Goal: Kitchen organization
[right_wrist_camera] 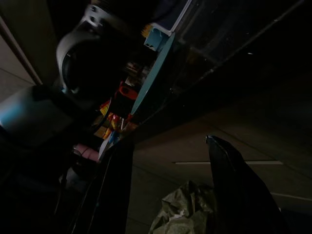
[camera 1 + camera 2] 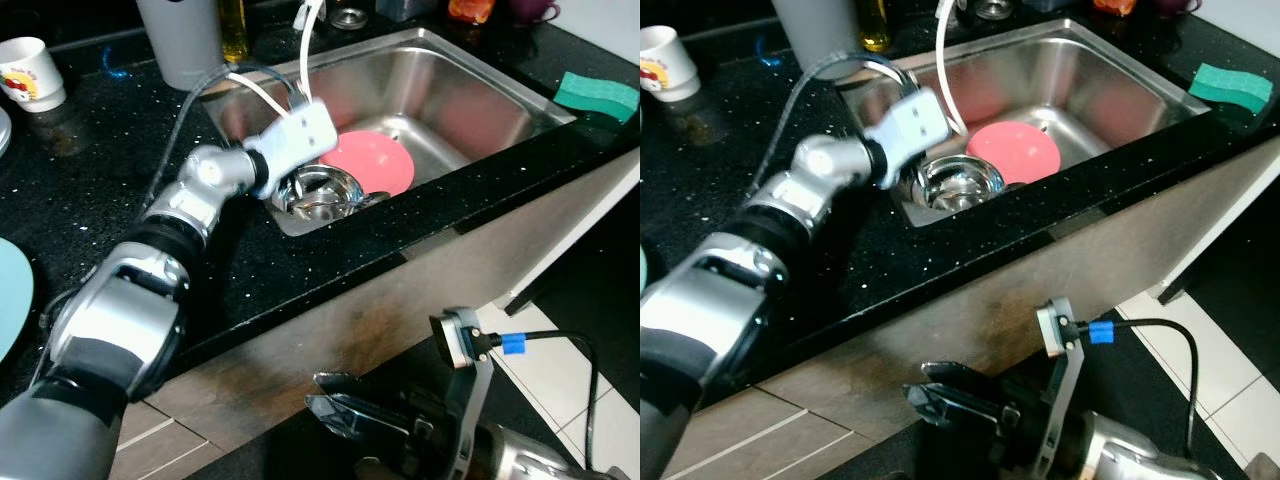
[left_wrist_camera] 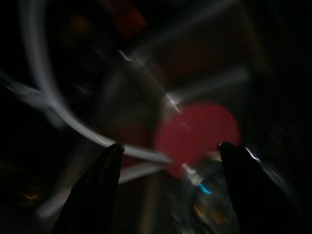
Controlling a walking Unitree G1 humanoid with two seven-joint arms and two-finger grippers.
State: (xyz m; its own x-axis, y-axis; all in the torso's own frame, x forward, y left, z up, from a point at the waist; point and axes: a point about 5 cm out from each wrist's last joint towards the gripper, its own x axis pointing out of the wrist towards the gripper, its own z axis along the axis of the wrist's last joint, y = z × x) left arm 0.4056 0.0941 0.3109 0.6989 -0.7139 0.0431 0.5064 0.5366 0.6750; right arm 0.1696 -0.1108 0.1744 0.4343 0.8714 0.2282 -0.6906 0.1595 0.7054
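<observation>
A stainless sink [image 2: 480, 105] is set in the black counter. In it a pink plate [image 2: 378, 162] lies beside a shiny metal bowl [image 2: 320, 192]. My left arm reaches over the sink's near-left corner, its white wrist housing [image 2: 300, 135] just above the bowl. My left gripper [image 3: 170, 146] is open and holds nothing, and the pink plate [image 3: 197, 134] shows blurred between its fingers. My right gripper [image 2: 345, 400] hangs low in front of the cabinet, open and holding nothing, as the dark right wrist view confirms.
A green sponge [image 2: 597, 95] lies on the counter right of the sink. A white mug [image 2: 30, 72], a grey container [image 2: 180, 40] and an oil bottle [image 2: 235, 30] stand at the back left. A light blue plate [image 2: 10, 300] is at the left edge.
</observation>
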